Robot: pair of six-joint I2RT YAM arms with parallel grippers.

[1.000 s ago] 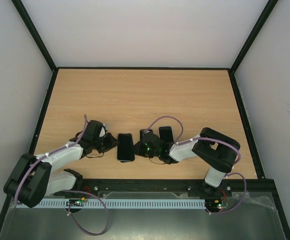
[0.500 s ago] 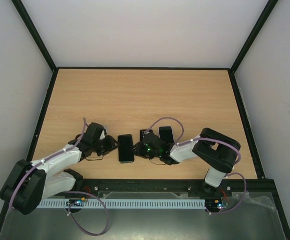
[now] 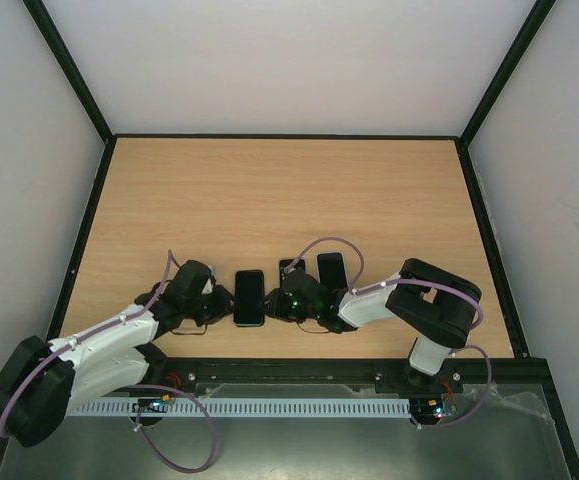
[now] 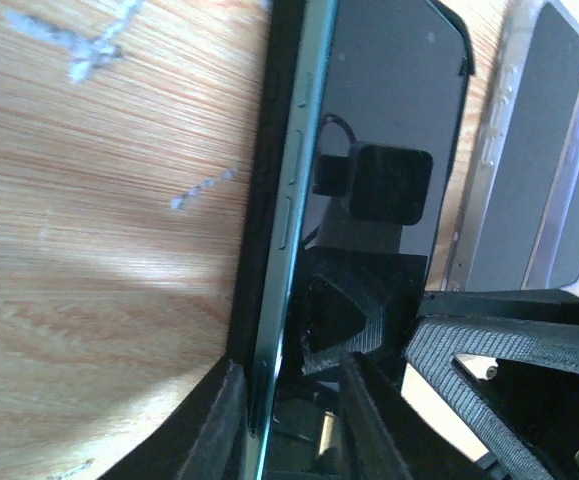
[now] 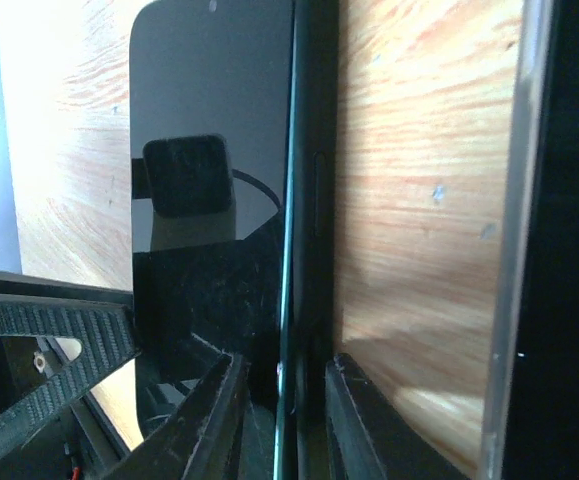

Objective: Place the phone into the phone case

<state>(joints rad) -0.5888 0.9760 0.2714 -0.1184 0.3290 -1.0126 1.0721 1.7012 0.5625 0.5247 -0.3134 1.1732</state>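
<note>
Nearest the bases, both arms lie low and stretched inward over the table (image 3: pixel 269 190), forearms almost flat, wrists turned so the fingers point at each other.

Between them lies the phone (image 3: pixel 249 297), flat and screen up. The left gripper (image 3: pixel 216 300) meets its left long edge and the right gripper (image 3: pixel 275 300) its right long edge. In each wrist view that edge runs into the narrow gap between the fingers. One left finger (image 4: pixel 224 425) sits on the table side and the other over the glass. The right fingers (image 5: pixel 219 410) are set likewise. Whether either pair is squeezing the phone or merely set around it, I cannot tell.

Just past the right fingers, on their outer side and a little farther, another phone (image 3: pixel 331 270) lies flat, with a strip of bare wood between it and the phone.

The step in hand looks like pressing the phone into the case, which it is already partly in. Next, both pairs would need a firm pinch on those thin edges. Then comes pressing the raised edge down into the case, with the corners squared first.
</note>
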